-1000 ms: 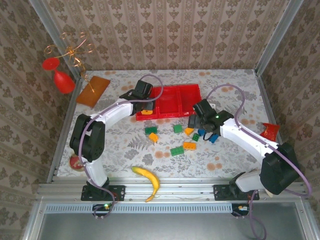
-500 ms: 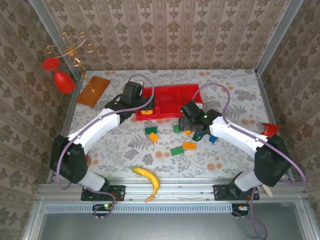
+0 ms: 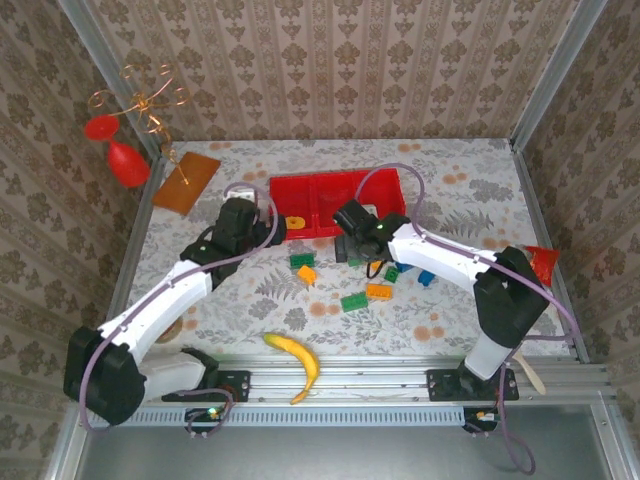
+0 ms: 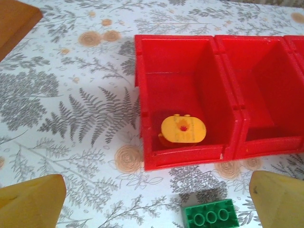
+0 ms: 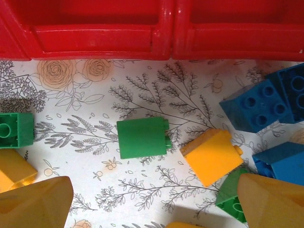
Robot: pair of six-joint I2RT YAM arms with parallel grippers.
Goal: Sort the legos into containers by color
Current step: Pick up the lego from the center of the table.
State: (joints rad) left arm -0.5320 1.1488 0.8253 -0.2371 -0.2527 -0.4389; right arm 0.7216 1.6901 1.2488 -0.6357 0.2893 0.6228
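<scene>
Basically a fern-and-flower print table (image 3: 250, 310), boxed in by brown damask-wallpaper walls (image 3: 340, 70), with the red tray (image 3: 330, 190) toward the back and loose legos in front of it. Left gripper (image 4: 154, 202) is spread wide and empty, just in front of the tray's left-end compartment, where the orange round piece (image 4: 183, 130) lies. Right gripper (image 5: 154, 202) is also spread and empty over the loose pile, green brick (image 5: 142, 137) just ahead of its gap, orange brick (image 5: 211, 156) and blue bricks (image 5: 254, 107) off to one side.

A robot test cell: aluminium frame (image 3: 340, 375), wallpaper-print walls (image 3: 340, 70), floral-clothed table (image 3: 430, 320)
</scene>
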